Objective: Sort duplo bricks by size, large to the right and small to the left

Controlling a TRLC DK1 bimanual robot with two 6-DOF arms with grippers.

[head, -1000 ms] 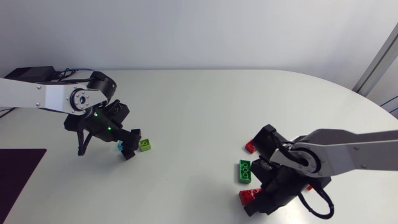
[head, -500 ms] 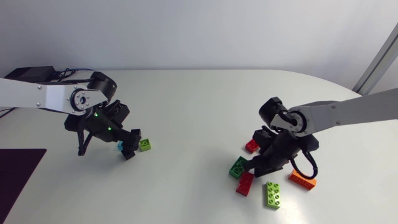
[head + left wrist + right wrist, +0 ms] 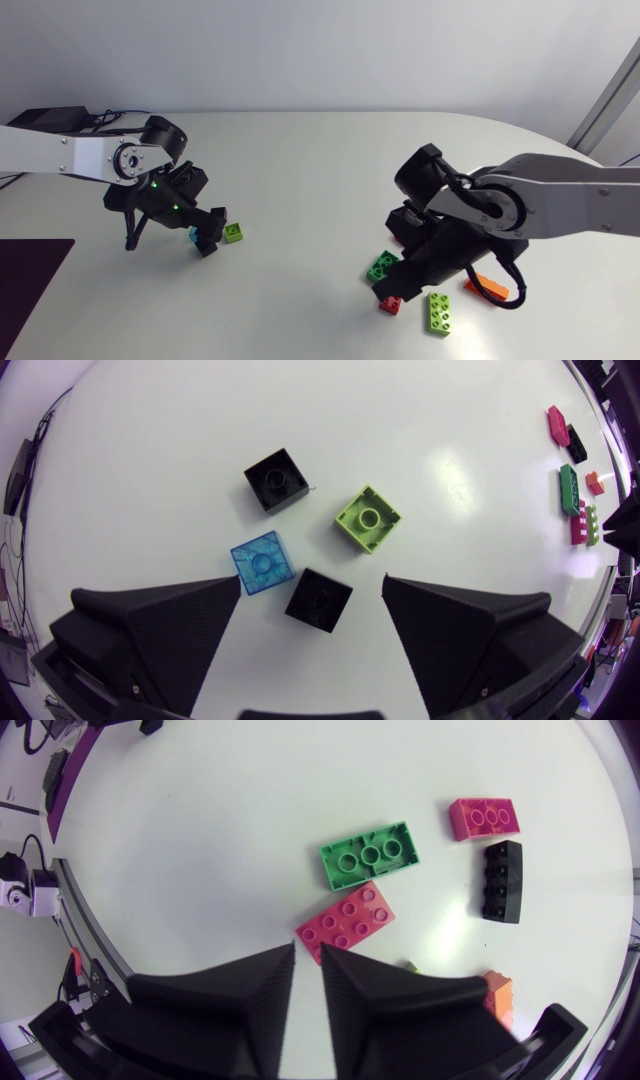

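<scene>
The right gripper (image 3: 307, 955) hovers with its fingers pinched almost together and nothing in them, right at the edge of the large red plastic duplo brick (image 3: 347, 923). A large green plastic brick (image 3: 370, 854) lies just beyond. Across the table, the left gripper (image 3: 312, 582) gapes wide around a small black square brick (image 3: 318, 600), touching neither side. These look light, rigid and slick-walled, so they are best pinched across the flat side walls, below the studs.

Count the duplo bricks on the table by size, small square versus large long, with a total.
Small square plastic bricks: 4 (two black, one lime green, one translucent blue)
Large long plastic bricks: 6 (two red, one dark green, one black, one orange, one lime green)
Total: 10
</scene>
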